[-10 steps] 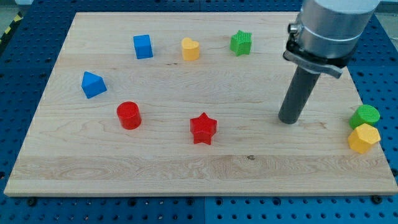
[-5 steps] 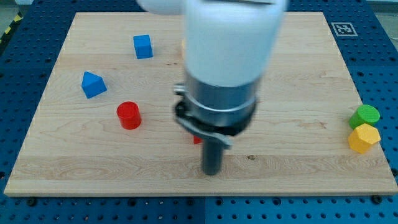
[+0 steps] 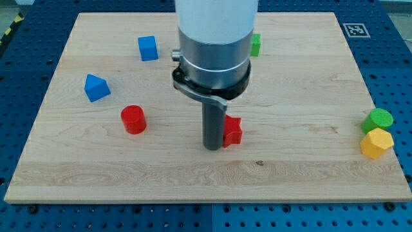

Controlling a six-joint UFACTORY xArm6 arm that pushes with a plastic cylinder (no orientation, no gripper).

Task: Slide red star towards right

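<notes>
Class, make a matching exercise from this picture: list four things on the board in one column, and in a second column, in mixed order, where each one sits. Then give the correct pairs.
Things:
1. red star
2. red cylinder
3. yellow block
4. blue cube

Places:
A. near the board's right edge, just below the green cylinder
B. toward the view's top left
C. right beside my tip, on its right
D. left of my tip, standing apart from it

Pairs: 1-C, 2-D, 3-A, 4-B

No readable words, numbers or brands anywhere; only a small black-and-white square marker (image 3: 357, 29) sits on the blue surface just off the wooden board's (image 3: 309, 174) corner, far up-right of my tip (image 3: 212, 147)
</notes>
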